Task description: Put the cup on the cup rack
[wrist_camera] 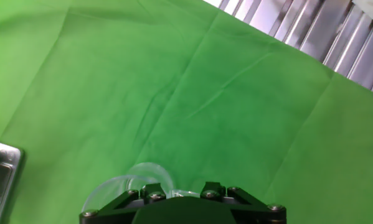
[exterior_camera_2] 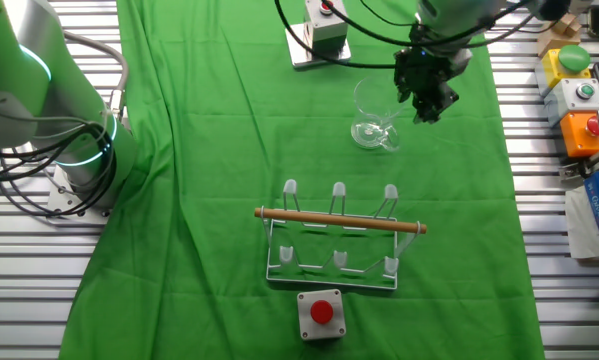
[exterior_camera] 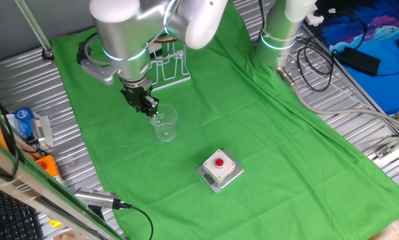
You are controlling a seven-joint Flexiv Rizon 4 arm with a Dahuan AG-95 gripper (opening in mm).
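A: Cup (exterior_camera: 166,125) orientation?

B: Upright on the green cloth (exterior_camera: 266,153) covering the desk, mouth up, long axis vertical. In the other fixed view the handle sticks out toward the gripper (exterior_camera_2: 426,103); exact angle hard to tell, glass is clear.

A: Where vs the rack?

B: Well apart from the cup rack (exterior_camera_2: 334,237), between it and a button box (exterior_camera_2: 317,30). Rack stands upright, wooden bar (exterior_camera_2: 340,220) horizontal along its length, prongs pointing up.

A: Counts?

B: 1 cup, 1 rack. Rack shows 3 prongs in the back row, 3 in front. 2 red-button boxes on the cloth: one near the cup, 2nd (exterior_camera_2: 321,314) just beside the rack's base on the far side from the cup. 2 robot arms in view, only 1 over the cloth.

A: Arm pose?

B: Reaching down, wrist above the cup, gripper pointing down at the cup's handle side. Hand view: cup rim curves right at the gripper body, bottom edge of frame.

A: Jaws?

B: Can't tell. Fingertips hidden in hand view, too small and dark in both fixed views. They're above the handle; gap not clear.
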